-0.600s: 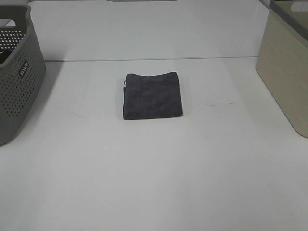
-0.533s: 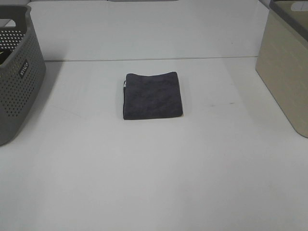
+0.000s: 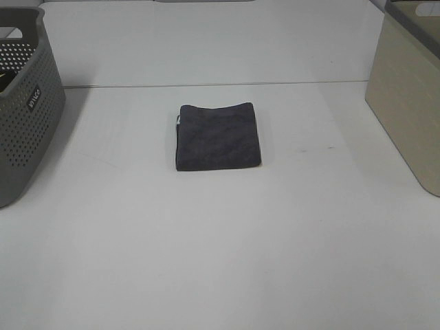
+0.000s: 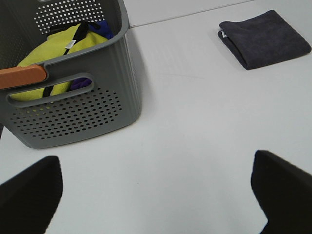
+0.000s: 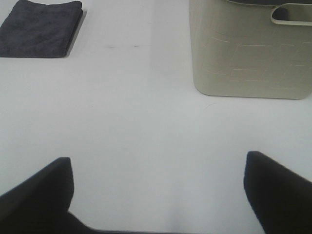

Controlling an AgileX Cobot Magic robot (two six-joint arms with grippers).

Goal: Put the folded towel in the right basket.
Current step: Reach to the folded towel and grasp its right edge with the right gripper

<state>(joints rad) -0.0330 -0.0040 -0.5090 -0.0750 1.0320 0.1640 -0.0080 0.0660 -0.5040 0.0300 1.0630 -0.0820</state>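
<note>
Nothing is done yet: the folded towel (image 3: 218,136) is seen flat, well apart from the right basket (image 3: 405,103) (beige) — left gripper (image 4: 156,168) and right gripper (image 5: 157,163) are spread wide, empty.

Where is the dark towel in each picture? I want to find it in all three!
Exterior high: the towel lies in the middle of the white table, between the grey basket and the beige basket.
Left wrist: the towel lies flat, apart from the grey basket.
Right wrist: the towel lies flat, apart from the beige basket.
Shared landmark: the white table under it in every view.
</note>
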